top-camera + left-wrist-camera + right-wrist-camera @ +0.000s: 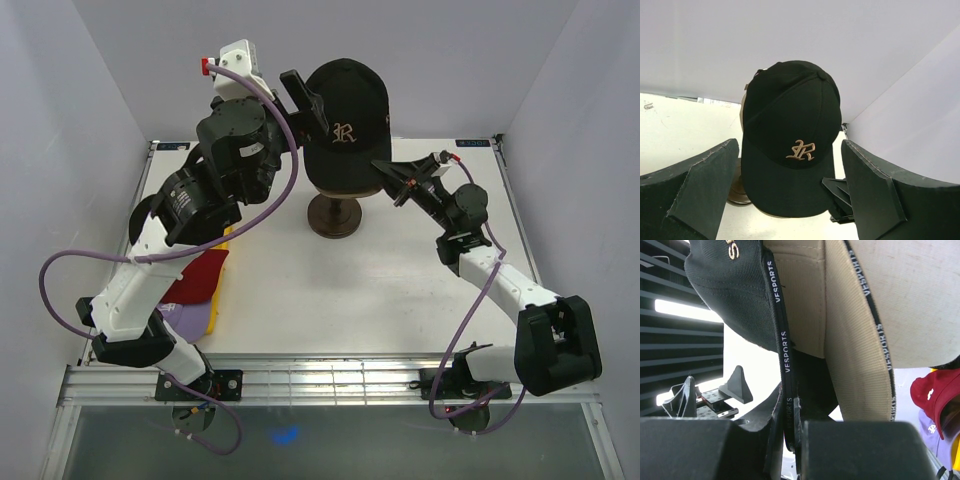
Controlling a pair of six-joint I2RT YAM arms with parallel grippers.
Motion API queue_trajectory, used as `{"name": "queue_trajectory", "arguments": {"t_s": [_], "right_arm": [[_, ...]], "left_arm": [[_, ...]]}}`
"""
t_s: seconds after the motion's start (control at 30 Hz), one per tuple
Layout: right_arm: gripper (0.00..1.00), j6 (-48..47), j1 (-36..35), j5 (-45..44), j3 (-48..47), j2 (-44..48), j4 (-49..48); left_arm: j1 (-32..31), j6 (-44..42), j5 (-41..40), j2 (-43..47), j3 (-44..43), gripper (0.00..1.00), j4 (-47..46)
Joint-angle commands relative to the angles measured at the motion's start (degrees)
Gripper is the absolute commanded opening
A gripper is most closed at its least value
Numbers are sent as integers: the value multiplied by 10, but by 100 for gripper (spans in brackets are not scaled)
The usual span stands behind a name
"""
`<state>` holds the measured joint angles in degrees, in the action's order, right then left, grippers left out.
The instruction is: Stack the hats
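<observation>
Top cam sits high on the near side of the black cap, looking down. Left wrist cam faces the cap's front from a little off; right wrist cam peers up inside it, super close. All three share it.

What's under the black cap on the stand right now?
A tan cap nests inside the black cap; below them the dark round stand shows. Whatever the caps sit on is covered.

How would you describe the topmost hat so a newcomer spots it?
At the table's back centre, a dark round stand carries the hat stack. Topmost is the black cap with a tan gothic R, unlike the red hat and lavender hat lying left.
</observation>
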<state>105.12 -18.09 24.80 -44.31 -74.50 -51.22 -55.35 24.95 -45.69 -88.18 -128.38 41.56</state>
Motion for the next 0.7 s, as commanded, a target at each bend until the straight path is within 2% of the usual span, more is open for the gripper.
{"name": "queue_trajectory", "arguments": {"t_s": [0.0,0.2,0.23,0.3,0.33,0.43,0.53,0.67], "right_arm": [[8,34,14,11,24,-8,37],[9,24,19,19,18,-6,70],[17,10,21,22,14,-4,79],[26,-7,23,21,-2,2,115],[34,-23,24,20,-8,5,125],[45,-43,25,21,-32,9,162],[54,-69,27,17,-51,17,197],[56,-91,29,10,-60,32,227]], "left_arm": [[-2,2,-7,21,3,94,2],[-2,5,-9,27,16,94,2],[-2,6,-10,28,18,94,2],[-2,7,-11,32,23,94,1],[-2,6,-12,33,24,94,1],[-2,5,-13,37,28,94,1],[-2,7,-13,42,35,94,-1],[-2,7,-13,45,40,94,-1]]}}
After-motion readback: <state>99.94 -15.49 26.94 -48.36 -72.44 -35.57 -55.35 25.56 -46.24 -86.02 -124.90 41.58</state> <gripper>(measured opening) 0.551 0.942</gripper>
